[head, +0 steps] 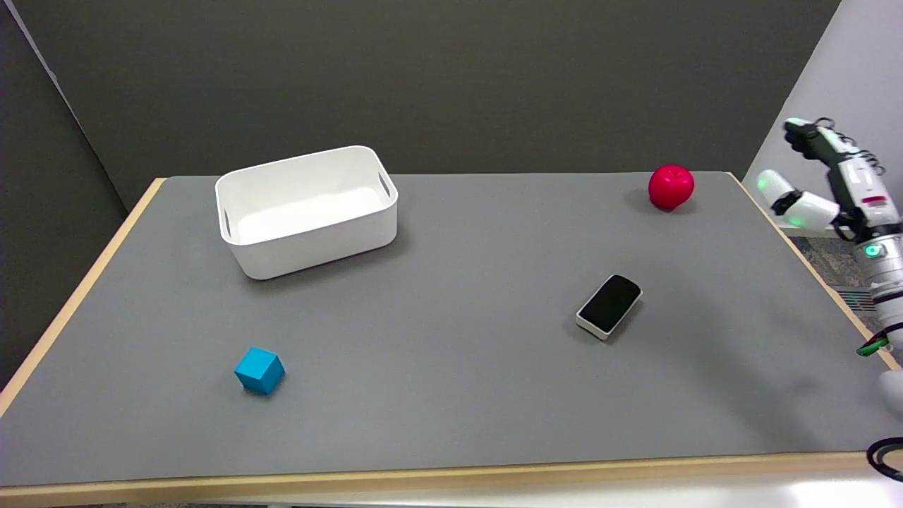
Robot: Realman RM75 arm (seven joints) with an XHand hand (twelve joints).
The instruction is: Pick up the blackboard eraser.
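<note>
Beyond table's (451, 423) right edge, right hand (825, 187) raised, fingers spread, empty. Advice: descend over blackboard eraser (609, 305), pinch across short sides.

Lab: grey table (451, 395), dark partition walls (423, 77).

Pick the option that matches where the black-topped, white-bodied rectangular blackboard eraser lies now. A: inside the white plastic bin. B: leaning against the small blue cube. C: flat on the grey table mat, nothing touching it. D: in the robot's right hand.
C: the black-topped, white-bodied blackboard eraser lies flat on the grey table mat, and the right hand is in the air far off at the table's right edge.
</note>
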